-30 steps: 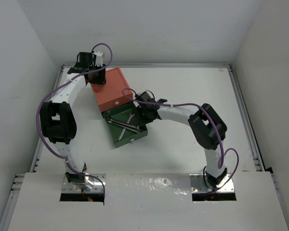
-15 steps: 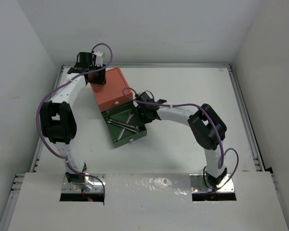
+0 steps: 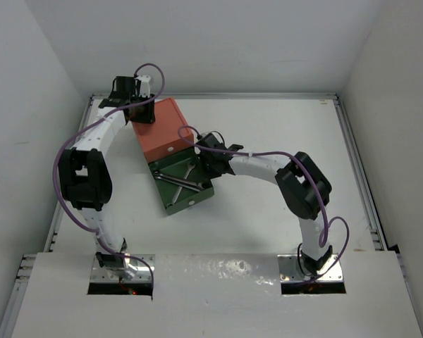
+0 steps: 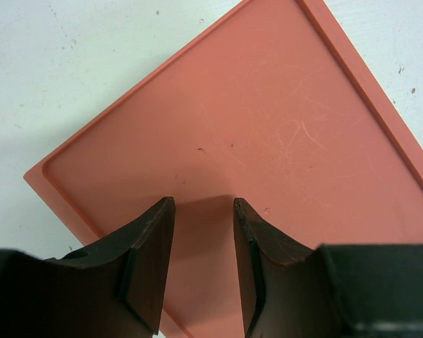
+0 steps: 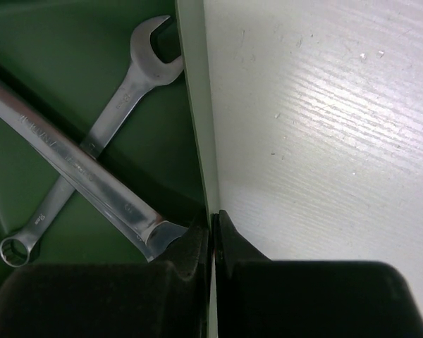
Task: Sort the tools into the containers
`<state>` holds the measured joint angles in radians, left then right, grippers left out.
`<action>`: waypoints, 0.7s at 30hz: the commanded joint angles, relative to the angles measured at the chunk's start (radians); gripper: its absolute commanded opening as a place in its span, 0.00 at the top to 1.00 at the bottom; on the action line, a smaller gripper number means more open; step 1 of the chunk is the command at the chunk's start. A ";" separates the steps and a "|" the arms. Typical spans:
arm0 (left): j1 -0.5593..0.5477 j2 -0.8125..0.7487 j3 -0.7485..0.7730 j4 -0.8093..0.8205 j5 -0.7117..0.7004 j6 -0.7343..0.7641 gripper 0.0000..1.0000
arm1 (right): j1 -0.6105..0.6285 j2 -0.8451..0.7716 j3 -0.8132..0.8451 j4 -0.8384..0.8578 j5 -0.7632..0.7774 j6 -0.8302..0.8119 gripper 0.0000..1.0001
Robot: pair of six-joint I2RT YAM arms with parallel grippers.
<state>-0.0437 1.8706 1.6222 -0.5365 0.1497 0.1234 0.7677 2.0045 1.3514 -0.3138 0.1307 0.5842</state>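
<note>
The orange-red box top fills the left wrist view. My left gripper is open, its fingertips spread over the top's far left part, holding nothing. The dark green drawer stands pulled out from under the orange part. Three silver wrenches lie crossed inside it: a short one and two longer ones. My right gripper is shut on the green drawer's side wall, one finger inside and one outside. The hex key is out of view.
The white table stretches to the right of the box, with a raised rail along its right edge. Purple cables loop over both arms. White walls enclose the table on three sides.
The green drawer has slid a little up and left, further under the orange part, with my right gripper holding its wall. The left arm has not moved.
</note>
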 commanded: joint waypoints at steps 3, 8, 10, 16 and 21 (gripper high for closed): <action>0.016 0.015 0.007 -0.023 0.007 0.001 0.64 | -0.013 -0.073 0.092 0.209 0.032 0.049 1.00; 0.016 0.016 0.007 -0.023 0.010 0.001 0.64 | -0.013 -0.079 0.069 0.211 0.033 0.057 1.00; 0.016 0.018 0.007 -0.025 0.010 0.002 0.64 | -0.016 -0.078 0.061 0.203 0.033 0.057 1.00; 0.016 0.019 0.007 -0.023 0.014 0.001 0.64 | -0.028 -0.078 0.035 0.194 -0.029 -0.024 0.60; 0.016 0.025 0.005 -0.028 0.022 -0.001 0.64 | -0.028 -0.062 0.107 0.144 -0.078 -0.184 0.52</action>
<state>-0.0437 1.8721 1.6222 -0.5358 0.1513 0.1234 0.7368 1.9968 1.3838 -0.1974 0.0990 0.5049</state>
